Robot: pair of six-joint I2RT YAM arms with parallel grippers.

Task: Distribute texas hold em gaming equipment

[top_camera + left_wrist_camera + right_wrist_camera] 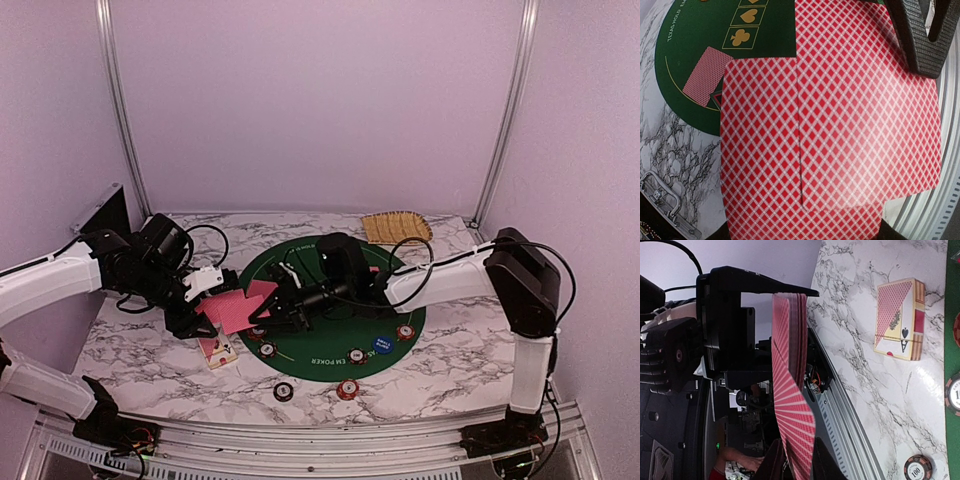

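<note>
On the round mat [410, 300], near its front edge, lie chips [357, 355] and a marker button [381, 343]. Two more chips [347, 389] lie on the table [150, 350] before the mat. A card box [217, 350] lies left of it, a woven tray [396, 227] behind it, and a stack of cards [235, 308] is above its left edge.

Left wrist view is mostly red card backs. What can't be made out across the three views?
Left wrist: cards show backs only and cover most of the green mat.
Right wrist: bottom edge cuts off right end effector; its grip on the cards unclear.
Top external: chips too small for values.
</note>
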